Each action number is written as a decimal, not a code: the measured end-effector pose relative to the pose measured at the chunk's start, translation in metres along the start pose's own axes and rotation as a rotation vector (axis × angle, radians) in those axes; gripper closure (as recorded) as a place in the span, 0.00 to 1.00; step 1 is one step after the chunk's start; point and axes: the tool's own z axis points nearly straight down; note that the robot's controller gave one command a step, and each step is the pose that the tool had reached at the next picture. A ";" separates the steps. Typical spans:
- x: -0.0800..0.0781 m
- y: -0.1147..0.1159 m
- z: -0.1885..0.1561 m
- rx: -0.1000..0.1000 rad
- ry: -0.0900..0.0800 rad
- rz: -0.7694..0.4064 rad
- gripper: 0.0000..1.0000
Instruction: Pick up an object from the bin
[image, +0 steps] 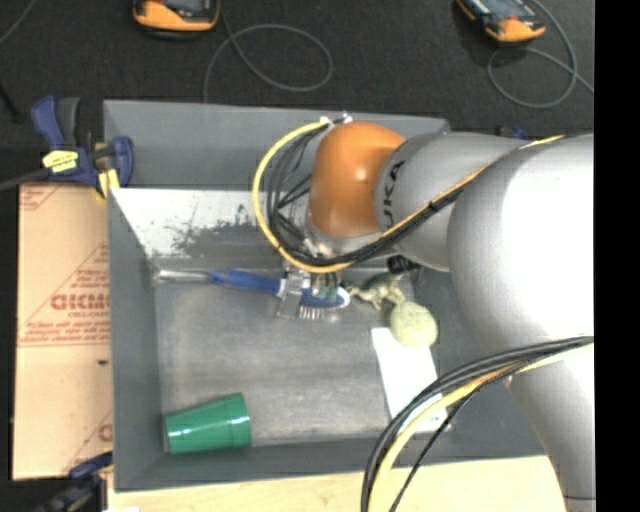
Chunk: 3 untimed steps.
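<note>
My gripper (298, 293) is low in the bin, just under the orange wrist cover, at the back middle. It sits right at the head end of a toothbrush (240, 281) with a blue and clear handle that lies along the back wall, pointing left. The brush's bristled head shows just to the right of the gripper. Whether the brush is gripped is hidden. A pale green fuzzy ball (412, 324) lies to the right of the gripper. A small pale figure (377, 293) lies between them.
A green plastic cup (207, 423) lies on its side at the front left of the bin. A white card (405, 375) rests on the floor at the right, partly under the arm. The arm covers the bin's right side.
</note>
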 end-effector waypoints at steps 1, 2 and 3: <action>0.001 0.000 -0.002 0.001 0.002 0.000 1.00; 0.001 -0.001 -0.012 0.001 0.006 0.001 1.00; 0.002 -0.001 -0.026 0.002 0.008 0.001 1.00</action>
